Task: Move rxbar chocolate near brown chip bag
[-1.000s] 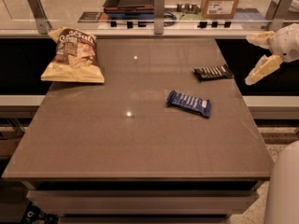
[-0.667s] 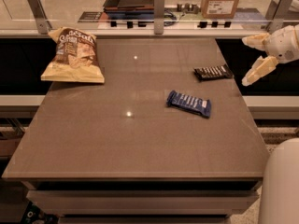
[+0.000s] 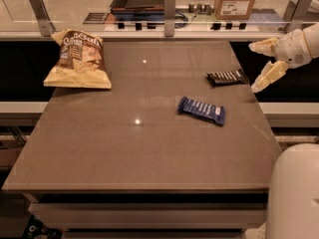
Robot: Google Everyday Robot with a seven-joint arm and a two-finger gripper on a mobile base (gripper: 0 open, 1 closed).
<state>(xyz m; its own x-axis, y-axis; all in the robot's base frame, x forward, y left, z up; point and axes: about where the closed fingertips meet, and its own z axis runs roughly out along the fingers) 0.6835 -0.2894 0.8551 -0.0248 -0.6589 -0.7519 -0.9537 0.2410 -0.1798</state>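
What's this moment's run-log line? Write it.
gripper: open, right of rxbar chocolate, not touching | rxbar chocolate: flat on table | brown chip bag: table's far-left

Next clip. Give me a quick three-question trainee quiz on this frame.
1. True or false: the claw, at the right side of the table, holds the rxbar.
2. Which lies closest to the claw: A chip bag, B blue bar, C rxbar?
3. Fill in: the claw is ____ (open or shut).
Key: 1 false; 2 C; 3 open.
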